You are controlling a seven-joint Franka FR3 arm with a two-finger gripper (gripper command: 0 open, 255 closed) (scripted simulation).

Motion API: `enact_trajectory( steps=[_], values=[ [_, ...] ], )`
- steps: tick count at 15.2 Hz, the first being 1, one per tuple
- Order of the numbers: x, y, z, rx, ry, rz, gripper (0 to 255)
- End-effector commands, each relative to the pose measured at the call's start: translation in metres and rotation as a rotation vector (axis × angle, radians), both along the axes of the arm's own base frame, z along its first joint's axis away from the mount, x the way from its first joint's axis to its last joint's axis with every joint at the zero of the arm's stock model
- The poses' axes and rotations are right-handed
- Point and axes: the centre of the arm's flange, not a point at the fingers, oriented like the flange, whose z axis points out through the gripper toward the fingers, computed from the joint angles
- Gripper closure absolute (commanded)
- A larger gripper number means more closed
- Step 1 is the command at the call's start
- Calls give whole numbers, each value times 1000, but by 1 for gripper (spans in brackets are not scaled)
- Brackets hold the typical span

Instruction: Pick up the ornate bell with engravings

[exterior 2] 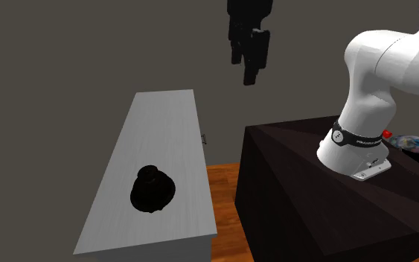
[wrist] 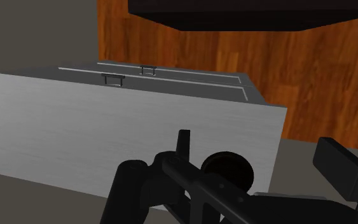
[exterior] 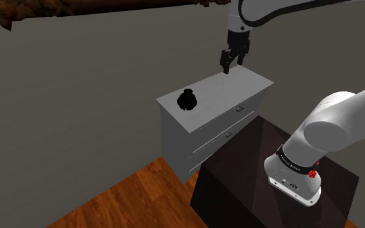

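The bell (exterior: 187, 99) is a squat, all-black shape standing upright on the grey dresser top (exterior: 233, 87), toward the end at the shoulder view's left. In the second exterior view the bell (exterior 2: 153, 190) stands near the dresser's (exterior 2: 155, 126) near end. My gripper (exterior: 233, 67) hangs in the air above the dresser's opposite end, well away from the bell, with nothing in it. From the second exterior view the gripper (exterior 2: 245, 71) is high above the dresser's far part. In the wrist view the bell (wrist: 229, 167) shows between the open fingers (wrist: 343, 168), far off on the dresser top (wrist: 107, 121).
The dresser's drawer fronts with small handles (exterior: 238, 109) face my dark stand (exterior: 239, 175), which sits close beside it. A wooden floor (exterior: 129, 201) lies below and a grey wall stands behind. A small red and blue object (exterior 2: 412, 143) rests on the stand (exterior 2: 312, 193).
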Motion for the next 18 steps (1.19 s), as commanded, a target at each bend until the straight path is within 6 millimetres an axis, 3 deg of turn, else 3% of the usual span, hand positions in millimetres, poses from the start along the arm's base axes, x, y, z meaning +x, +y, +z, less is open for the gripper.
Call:
enact_trajectory(
  steps=[1,18],
  values=[
    [18,-2,-17,2,-3,5,0],
    [177,-4,-173,18,-10,41,0]
  ],
)
